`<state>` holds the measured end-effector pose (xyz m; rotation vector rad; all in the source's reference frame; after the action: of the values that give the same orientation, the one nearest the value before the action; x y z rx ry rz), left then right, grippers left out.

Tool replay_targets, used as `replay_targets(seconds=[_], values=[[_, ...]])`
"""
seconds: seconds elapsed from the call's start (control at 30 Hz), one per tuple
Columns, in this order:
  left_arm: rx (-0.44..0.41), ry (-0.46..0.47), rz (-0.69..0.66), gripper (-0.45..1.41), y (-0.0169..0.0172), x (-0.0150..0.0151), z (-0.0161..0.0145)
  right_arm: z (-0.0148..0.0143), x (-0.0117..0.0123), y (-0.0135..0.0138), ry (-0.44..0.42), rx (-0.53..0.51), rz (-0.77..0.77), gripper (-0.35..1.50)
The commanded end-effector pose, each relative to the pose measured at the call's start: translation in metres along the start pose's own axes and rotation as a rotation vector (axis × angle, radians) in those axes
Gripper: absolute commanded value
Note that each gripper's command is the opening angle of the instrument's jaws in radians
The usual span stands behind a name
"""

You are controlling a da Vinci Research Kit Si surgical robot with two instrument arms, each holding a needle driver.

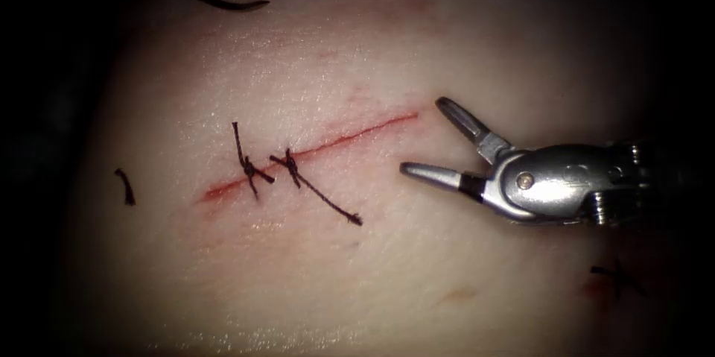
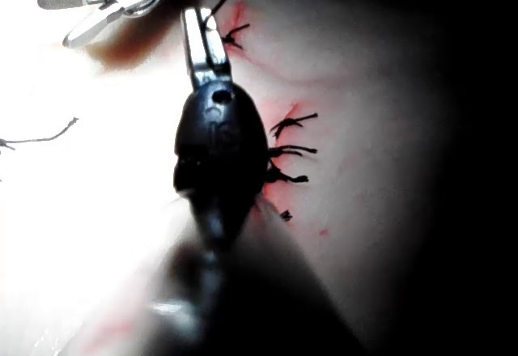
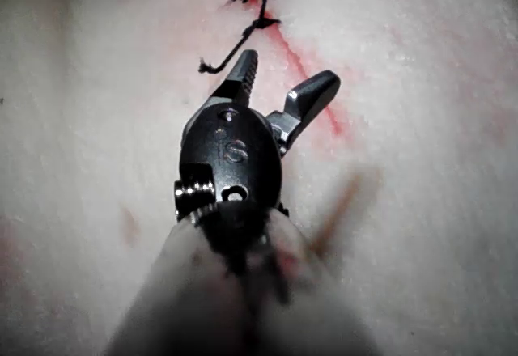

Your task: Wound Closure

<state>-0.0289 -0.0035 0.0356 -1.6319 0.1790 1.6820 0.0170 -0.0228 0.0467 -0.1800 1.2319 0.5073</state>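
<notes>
Your right tool (image 1: 432, 141) is hovering wide open, holding nothing, beside the cut's (image 1: 350, 137) right end. The needle (image 1: 220, 1) is lying loose near the tissue's (image 1: 387, 275) top-left edge; stiff and slippery, so grip it mid-curve.

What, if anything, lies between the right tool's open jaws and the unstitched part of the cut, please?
Nothing visible does. The right tool holds nothing, its jaws open beside the right end of the cut, with bare tissue between. The two knotted stitches sit farther left along the cut. The curved needle lies free at the tissue's upper left.
</notes>
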Motion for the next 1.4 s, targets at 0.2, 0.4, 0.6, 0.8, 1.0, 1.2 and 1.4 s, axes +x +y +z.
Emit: replay_targets(seconds=[0.2,0.4,0.6,0.8,1.0,1.2,1.4], values=[[-0.088,-0.028,0.002,-0.45,0.0018,-0.0055,0.0061,-0.0022,-0.0024,0.0011,-0.044,-0.03,-0.007,1.11],[-0.139,-0.07,0.002,-0.45,0.0007,-0.0087,0.0117,-0.0017,-0.0034,0.0009,-0.049,-0.043,-0.016,1.13],[-0.12,-0.096,0.039,-0.45,-0.003,-0.012,0.0166,-0.0023,-0.0036,0.0008,-0.047,-0.039,-0.019,1.06],[-0.09,-0.135,0.117,-0.45,-0.0073,-0.0153,0.0175,-0.0029,-0.0037,0.0012,-0.056,-0.043,-0.019,1.01],[-0.098,-0.138,0.217,-0.45,-0.0086,-0.0164,0.0175,-0.0028,-0.0037,0.0013,-0.057,-0.045,-0.019,1.0],[-0.104,-0.15,0.324,-0.45,-0.0083,-0.0164,0.0183,-0.0027,-0.0037,0.0012,-0.057,-0.046,-0.019,1.0],[-0.166,-0.264,0.304,1.13,-0.0088,-0.0168,0.0196,-0.0028,-0.0037,0.0012,-0.057,-0.046,-0.019,1.0]])
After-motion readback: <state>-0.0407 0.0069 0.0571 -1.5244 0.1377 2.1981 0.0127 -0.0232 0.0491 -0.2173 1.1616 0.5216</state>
